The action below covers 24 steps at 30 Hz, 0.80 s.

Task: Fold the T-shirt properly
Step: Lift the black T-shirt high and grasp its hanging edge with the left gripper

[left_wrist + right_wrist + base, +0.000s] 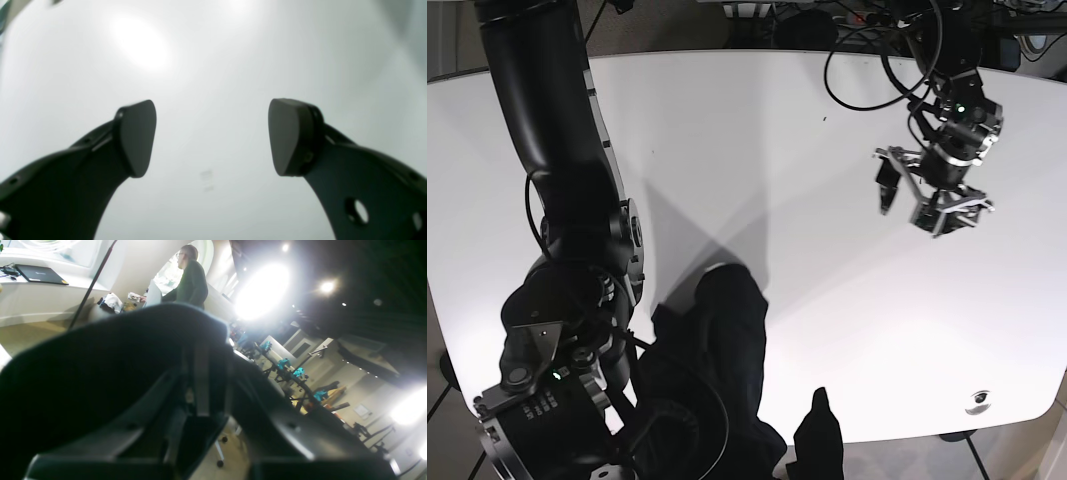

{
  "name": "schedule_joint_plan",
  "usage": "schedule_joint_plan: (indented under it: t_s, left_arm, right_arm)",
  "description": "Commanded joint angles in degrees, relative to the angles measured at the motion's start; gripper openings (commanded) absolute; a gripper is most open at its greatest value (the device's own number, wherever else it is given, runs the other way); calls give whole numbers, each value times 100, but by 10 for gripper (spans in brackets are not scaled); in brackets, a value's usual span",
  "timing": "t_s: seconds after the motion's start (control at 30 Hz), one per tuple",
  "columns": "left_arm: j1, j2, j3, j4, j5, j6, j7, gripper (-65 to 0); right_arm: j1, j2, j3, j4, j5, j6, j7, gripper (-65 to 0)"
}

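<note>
The black T-shirt (pixel 722 370) hangs from my right gripper, held up high above the front of the white table (pixel 777 130). My right gripper (pixel 200 390) is shut on a fold of its dark cloth (pixel 100 366), which drapes over the fingers. In the base view its wrist shows at the shirt's left side (pixel 637 345), with the fingers out of the frame. My left gripper (pixel 211 133) is open and empty above bare table. In the base view the left gripper hovers at the far right (pixel 917 200), well away from the shirt.
The right arm's thick black links (pixel 557 150) span the left of the table. Cables (pixel 867 60) hang at the back right. A small logo (pixel 977 397) marks the front right corner. The right wrist view looks out at a person (pixel 190 276) and bright room lights.
</note>
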Motion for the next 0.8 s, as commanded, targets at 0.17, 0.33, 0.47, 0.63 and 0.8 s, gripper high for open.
schedule_joint_plan:
  t_s: [0.17, 0.33, 0.47, 0.63, 0.8]
  left_arm:
    - [-946, -18, 469, -961, -93, 21, -142, -157]
    - [-1491, -26, 663, -1990, -655, 21, -643, -157]
    - [-1755, -475, 803, -2702, -1587, 21, -661, -157]
    - [-2212, -782, 1287, -3599, -2044, 21, -757, -158]
    - [-2687, -782, 1946, -4478, -2027, 21, -1126, -158]
  right_arm:
    - [85, -10, 27, 21, -31, -38, 152, -629]
    - [-29, -10, 27, 21, -31, -38, 152, -629]
    - [-64, -10, 27, 21, -31, -38, 152, -629]
    - [-73, -10, 27, 21, -31, -38, 152, -629]
    - [-73, -10, 27, 21, -31, -38, 152, -629]
